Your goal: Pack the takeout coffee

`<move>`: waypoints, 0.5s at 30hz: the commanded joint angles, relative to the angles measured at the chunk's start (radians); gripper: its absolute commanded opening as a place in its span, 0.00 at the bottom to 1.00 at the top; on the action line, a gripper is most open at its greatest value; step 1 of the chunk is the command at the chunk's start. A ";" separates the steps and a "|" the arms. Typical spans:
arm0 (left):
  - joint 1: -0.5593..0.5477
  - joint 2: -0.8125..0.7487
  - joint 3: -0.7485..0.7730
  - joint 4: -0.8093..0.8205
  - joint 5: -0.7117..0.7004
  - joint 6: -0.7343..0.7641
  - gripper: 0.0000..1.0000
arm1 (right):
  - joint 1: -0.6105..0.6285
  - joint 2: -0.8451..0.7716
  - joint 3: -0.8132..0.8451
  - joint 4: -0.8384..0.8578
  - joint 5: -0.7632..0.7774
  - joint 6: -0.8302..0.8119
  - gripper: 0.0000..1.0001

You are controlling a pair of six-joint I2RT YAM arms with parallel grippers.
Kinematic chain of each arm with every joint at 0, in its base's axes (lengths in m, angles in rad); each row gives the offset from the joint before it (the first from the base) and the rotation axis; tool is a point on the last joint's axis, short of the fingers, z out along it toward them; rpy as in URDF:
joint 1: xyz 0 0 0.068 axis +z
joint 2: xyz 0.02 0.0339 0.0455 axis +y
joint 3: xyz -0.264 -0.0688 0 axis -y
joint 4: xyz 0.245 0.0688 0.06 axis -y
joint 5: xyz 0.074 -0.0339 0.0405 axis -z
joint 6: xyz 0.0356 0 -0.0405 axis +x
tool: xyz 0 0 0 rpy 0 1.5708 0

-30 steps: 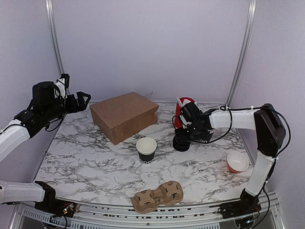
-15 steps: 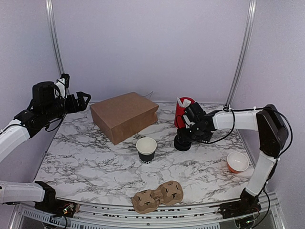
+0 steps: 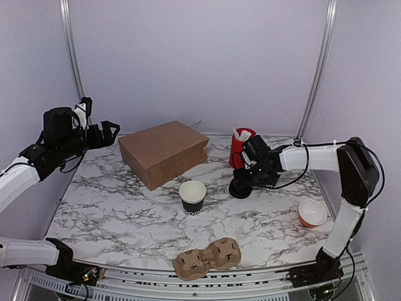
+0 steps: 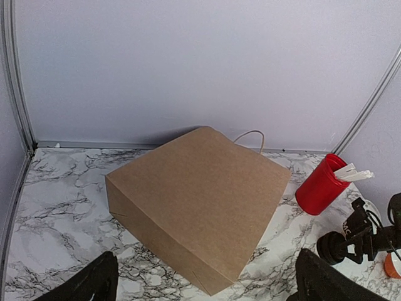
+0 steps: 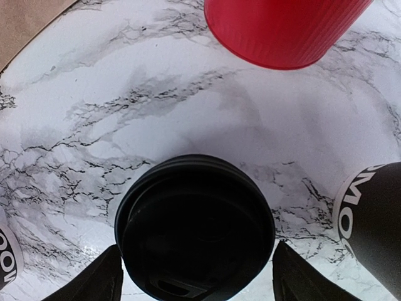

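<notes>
My right hand [image 3: 245,179] is down low on the worktop [image 3: 125,213], and a small stack of black lids lies between its two fingers [image 5: 94,282], just in front of the red tub [image 5: 285,28]. The fingers sit right beside the black lids, one on each side. I cannot tell if they are squeezing the lids or only sitting next to them. I think they are placed there so a lid can be grabbed by its sides. My left hand [image 3: 108,133] is wide open and holds nothing. It hangs high over the far left corner, out of the way, I guess, and looks down at the brown paper bag [image 4: 197,200]. The bag lies on its side, so it may need to be stood up or opened. One black cup [image 3: 192,195] has no lid and stands alone in the middle. The cardboard cup carrier [image 3: 208,257] waits at the near edge, well apart from the lids.
</notes>
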 commanded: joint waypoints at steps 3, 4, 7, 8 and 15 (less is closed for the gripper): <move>0.006 0.005 -0.011 0.024 0.015 -0.001 0.99 | 0.019 0.001 0.038 -0.030 0.059 -0.009 0.81; 0.006 0.004 -0.011 0.024 0.014 -0.001 0.99 | 0.020 0.006 0.040 -0.031 0.062 -0.013 0.82; 0.005 0.003 -0.012 0.023 0.014 -0.001 0.99 | 0.030 0.020 0.044 -0.035 0.073 -0.018 0.84; 0.005 0.004 -0.012 0.023 0.014 -0.001 0.99 | 0.033 0.024 0.047 -0.035 0.074 -0.019 0.84; 0.006 0.004 -0.012 0.023 0.011 0.001 0.99 | 0.035 0.046 0.055 -0.022 0.065 -0.020 0.82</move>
